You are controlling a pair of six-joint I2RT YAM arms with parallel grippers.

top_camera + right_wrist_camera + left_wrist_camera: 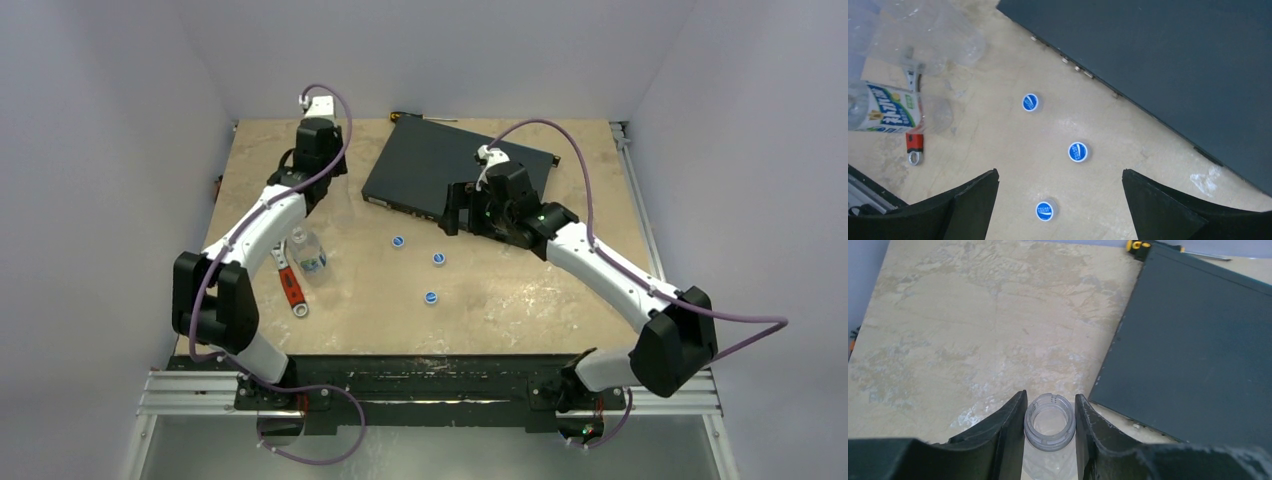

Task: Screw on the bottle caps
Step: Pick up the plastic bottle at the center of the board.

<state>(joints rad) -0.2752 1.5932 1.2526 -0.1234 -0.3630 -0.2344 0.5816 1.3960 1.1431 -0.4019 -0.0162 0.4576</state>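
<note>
My left gripper is shut on the threaded neck of a clear, uncapped bottle, one finger pressed against each side. A labelled bottle stands by my left forearm, and it shows in the right wrist view as the labelled bottle beside another clear bottle. Three blue caps lie loose mid-table: cap, cap, cap. My right gripper hangs open above them, its fingers wide apart around nothing, with a cap and another cap below.
A flat black box lies at the back centre, close to the right of the held bottle. A red-handled wrench rests by the labelled bottle. A yellow-handled screwdriver lies along the far edge.
</note>
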